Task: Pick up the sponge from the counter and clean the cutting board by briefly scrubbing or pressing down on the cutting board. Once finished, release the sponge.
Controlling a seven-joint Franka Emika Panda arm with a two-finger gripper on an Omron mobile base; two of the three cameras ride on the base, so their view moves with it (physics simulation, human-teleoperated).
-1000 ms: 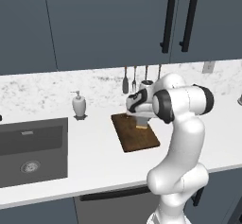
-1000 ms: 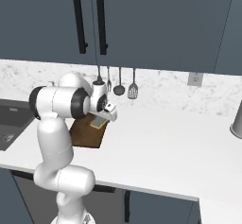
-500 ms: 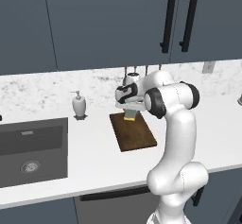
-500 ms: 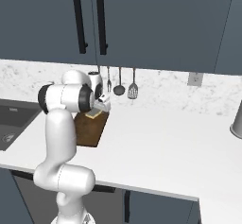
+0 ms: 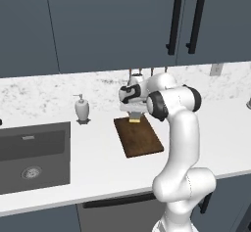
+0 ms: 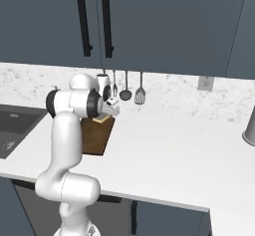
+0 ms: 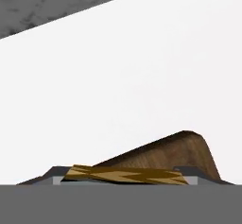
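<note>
Left base view: the hand (image 5: 134,114) is seen at the far short end of the board (image 5: 138,136), closed on the sponge (image 5: 135,120), whose yellow body shows just below the fingers. A second ago the hand was held nearer the middle of the board; since then it has been carried toward the wall end, with the sponge kept low over the wood. This sweep is judged to be part of the scrubbing stroke, so the cleaning is probably under way or nearly done, and the release has not yet been made.

In the right base view the sponge (image 6: 103,118) is seen as a small yellow block at the board's (image 6: 95,139) far edge, under the hand (image 6: 106,113). Whether it is pressed against the wood or held just above cannot be told. In the hand view the sponge (image 7: 124,175) appears as a mottled yellow-brown strip between the finger tips, with a rounded board corner (image 7: 182,153) behind it on the white bench (image 7: 142,67).
</note>
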